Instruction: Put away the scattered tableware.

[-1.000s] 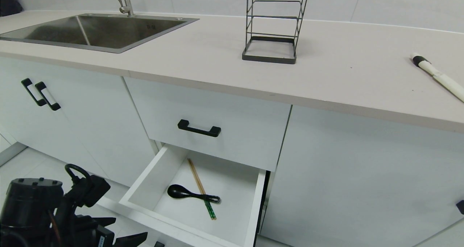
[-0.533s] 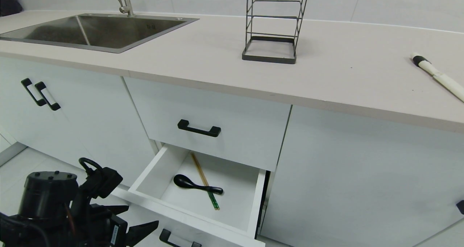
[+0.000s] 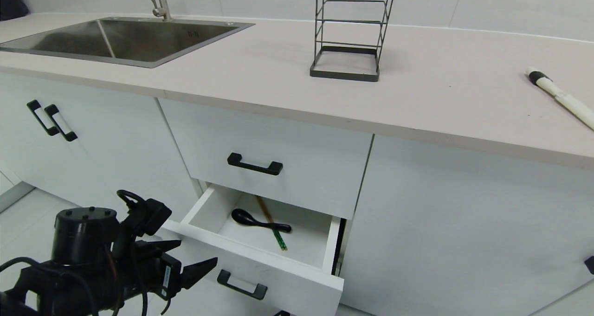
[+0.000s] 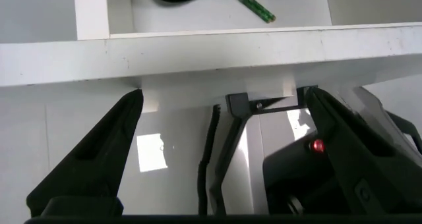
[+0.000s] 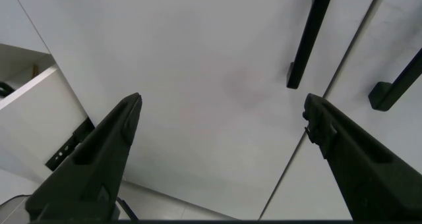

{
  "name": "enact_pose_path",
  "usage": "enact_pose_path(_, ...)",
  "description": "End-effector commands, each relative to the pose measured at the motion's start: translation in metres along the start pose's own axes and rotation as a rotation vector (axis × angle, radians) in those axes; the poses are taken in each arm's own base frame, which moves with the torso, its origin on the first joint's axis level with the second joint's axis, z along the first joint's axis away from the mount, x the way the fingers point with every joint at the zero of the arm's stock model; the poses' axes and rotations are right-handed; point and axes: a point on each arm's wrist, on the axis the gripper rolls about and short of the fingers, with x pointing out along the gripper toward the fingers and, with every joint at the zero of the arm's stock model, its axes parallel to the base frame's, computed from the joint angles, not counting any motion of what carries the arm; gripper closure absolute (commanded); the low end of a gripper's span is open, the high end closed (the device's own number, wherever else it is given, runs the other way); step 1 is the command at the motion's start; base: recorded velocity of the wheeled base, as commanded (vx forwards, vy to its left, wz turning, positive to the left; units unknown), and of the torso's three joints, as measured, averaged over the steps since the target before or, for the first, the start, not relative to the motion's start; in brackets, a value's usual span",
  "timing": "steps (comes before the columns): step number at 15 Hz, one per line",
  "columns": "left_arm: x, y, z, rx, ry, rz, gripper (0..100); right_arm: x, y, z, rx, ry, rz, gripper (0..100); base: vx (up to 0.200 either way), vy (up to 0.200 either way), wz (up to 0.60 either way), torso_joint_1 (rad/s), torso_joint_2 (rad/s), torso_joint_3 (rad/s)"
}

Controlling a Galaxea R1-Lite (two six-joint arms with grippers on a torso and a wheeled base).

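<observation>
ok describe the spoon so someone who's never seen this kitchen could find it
Start at the counter with the sink, then drop to the lower drawer, pulled partly open beneath a closed drawer. The spoon lies on its white floor, crossing a pair of chopsticks. It is all black with a rounded bowl; the chopsticks are thin brown sticks with green ends.

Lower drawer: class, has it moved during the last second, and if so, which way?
Yes. The lower drawer has slid inward, toward shut: less of its floor shows below the fixed upper drawer handle than before.
</observation>
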Motion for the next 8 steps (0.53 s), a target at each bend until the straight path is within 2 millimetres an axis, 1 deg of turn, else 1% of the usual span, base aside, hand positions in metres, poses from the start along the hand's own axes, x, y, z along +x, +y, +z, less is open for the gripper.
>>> enact_pose_path(1,0.016,0.0,-0.006,-0.001,0.037,-0.015,0,0.0,0.0,0.0,-0.001,0.001,0.001,0,0.0,0.0,0.0,0.0,0.0,0.0)
enact_pose_path(5,0.029,0.001,-0.004,0.018,-0.002,-0.023,0,0.0,0.0,0.0,-0.001,0.001,0.001,0,0.0,0.0,0.0,0.0,0.0,0.0)
enact_pose_path(8,0.032,0.001,0.002,0.028,-0.036,-0.024,0,0.0,0.0,0.0,-0.001,0.001,0.001,0,0.0,0.0,0.0,0.0,0.0,0.0)
